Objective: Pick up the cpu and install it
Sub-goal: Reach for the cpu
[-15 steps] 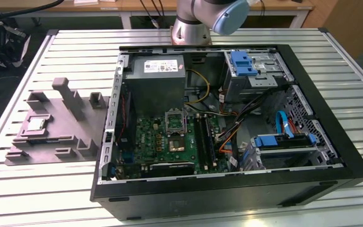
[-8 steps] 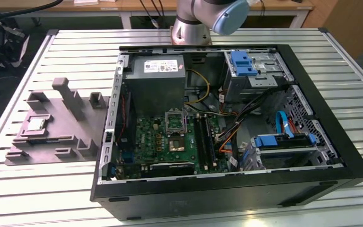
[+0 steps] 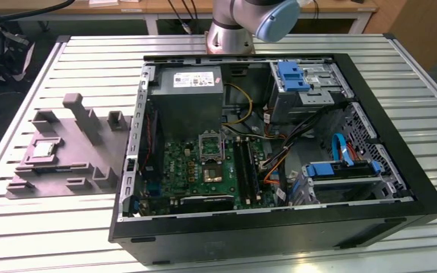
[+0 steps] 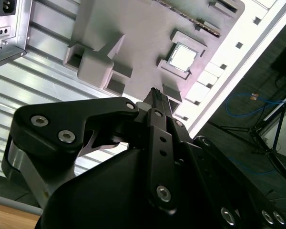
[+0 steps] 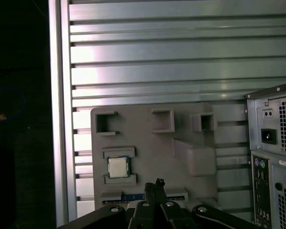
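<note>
One clean pickup probably called for centring squarely over the cpu [image 5: 118,167], which lay flat in a shallow recess of the grey tray [image 5: 148,138], and taking it level by opposite edges, since raised blocks crowded it. It was a small square chip with a silvery top and a dark green rim. The gripper [image 5: 155,187] hung over the tray, apart from the chip, its jaws pressed together on nothing. Beside the tray stood the open computer case [image 3: 400,187].

a robotics lab or workshop: a ribbed aluminium tabletop [image 3: 66,227] carries an opened computer case [image 3: 279,239], a robot arm [image 3: 238,23] stands at its far edge, and wooden benches [image 3: 127,8] stand behind.
</note>
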Available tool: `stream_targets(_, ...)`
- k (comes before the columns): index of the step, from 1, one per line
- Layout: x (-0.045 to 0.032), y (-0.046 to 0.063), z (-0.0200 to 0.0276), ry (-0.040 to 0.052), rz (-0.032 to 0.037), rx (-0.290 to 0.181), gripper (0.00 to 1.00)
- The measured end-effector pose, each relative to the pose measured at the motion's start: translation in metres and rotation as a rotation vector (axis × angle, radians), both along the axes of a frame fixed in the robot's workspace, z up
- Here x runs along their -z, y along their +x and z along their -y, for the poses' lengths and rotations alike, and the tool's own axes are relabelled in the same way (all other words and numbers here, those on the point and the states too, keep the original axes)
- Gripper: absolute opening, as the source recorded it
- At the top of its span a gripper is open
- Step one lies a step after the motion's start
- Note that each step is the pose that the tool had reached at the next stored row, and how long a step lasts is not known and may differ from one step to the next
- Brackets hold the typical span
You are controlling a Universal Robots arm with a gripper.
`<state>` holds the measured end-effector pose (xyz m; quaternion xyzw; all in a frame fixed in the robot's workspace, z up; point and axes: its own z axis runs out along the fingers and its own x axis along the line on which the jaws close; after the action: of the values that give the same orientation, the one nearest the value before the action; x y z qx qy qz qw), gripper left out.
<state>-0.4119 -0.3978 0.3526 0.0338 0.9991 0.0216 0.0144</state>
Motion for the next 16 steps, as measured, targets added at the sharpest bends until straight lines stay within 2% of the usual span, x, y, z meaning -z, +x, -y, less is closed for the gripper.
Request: stream_targets(16,0.0002,-0.0060,0.0000,-0.0001,-0.0001,0.000,0.11)
